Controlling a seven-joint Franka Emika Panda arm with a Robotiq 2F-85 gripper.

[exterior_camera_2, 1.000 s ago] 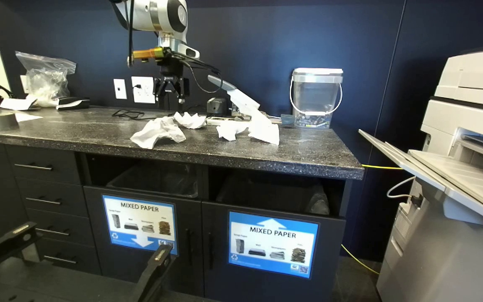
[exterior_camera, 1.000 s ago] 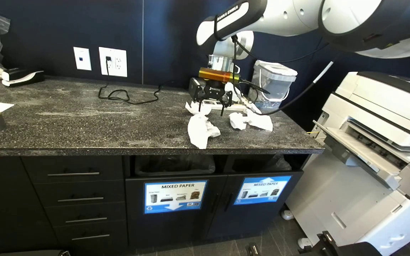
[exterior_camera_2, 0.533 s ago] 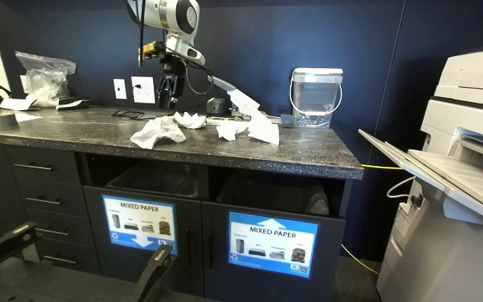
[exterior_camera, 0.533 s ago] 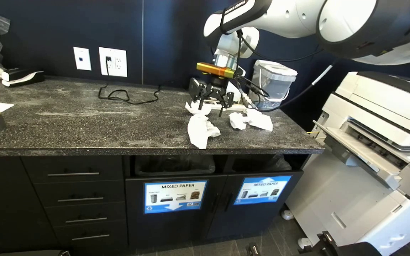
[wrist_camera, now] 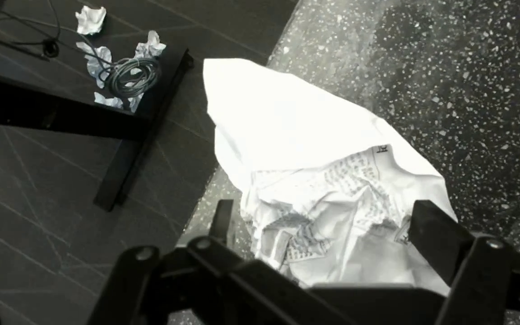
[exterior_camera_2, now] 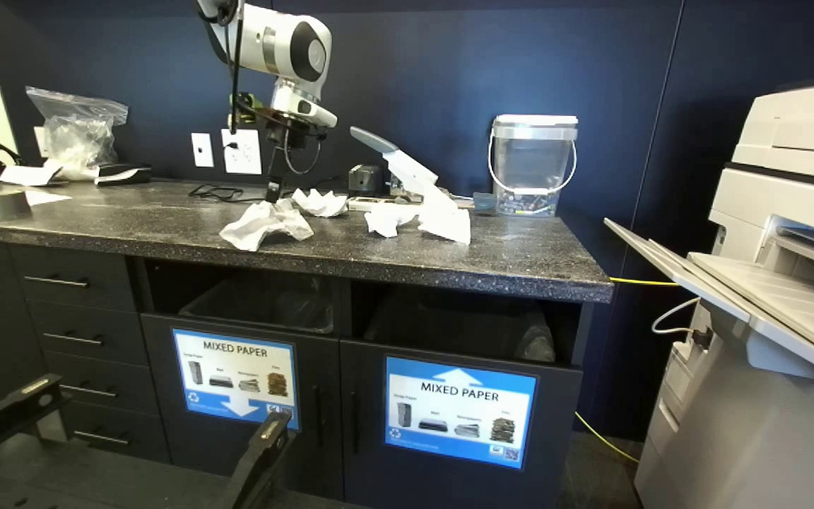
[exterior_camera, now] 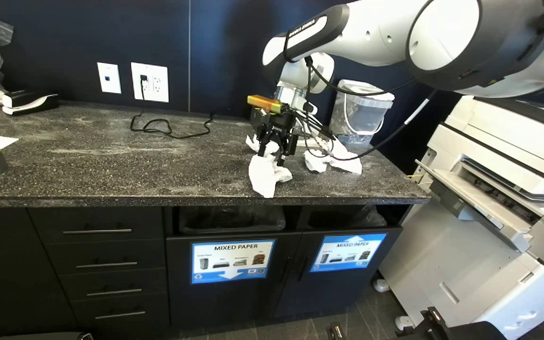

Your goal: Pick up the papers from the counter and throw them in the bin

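Crumpled white papers lie on the dark speckled counter point(exterior_camera: 182, 170). The front sheet point(exterior_camera: 262, 178) lies near its front edge; it also shows in the wrist view point(wrist_camera: 296, 117). Behind it is a smaller sheet point(exterior_camera_2: 321, 203). Further right lie two more, a small one point(exterior_camera_2: 386, 219) and a larger one point(exterior_camera_2: 447, 223). My gripper point(exterior_camera: 271, 158) is open just above the front sheet. In the wrist view my gripper point(wrist_camera: 323, 219) spans the sheet's crumpled part, one finger beside it, the other over it. The bin point(exterior_camera_2: 449, 322) is the right-hand opening below, with the bluer label.
A similar opening point(exterior_camera_2: 258, 304) is left of the bin. A translucent tub point(exterior_camera_2: 534, 166) and a leaning white object with a grey handle point(exterior_camera_2: 410, 170) stand at the back. A printer point(exterior_camera: 503, 137) stands right. Black cable point(exterior_camera: 170, 134) lies behind. Pale scraps point(wrist_camera: 90, 20) lie on the floor.
My gripper has come down and toward the counter's front edge, turning as it went, and is now at the front sheet. The papers have not visibly moved.
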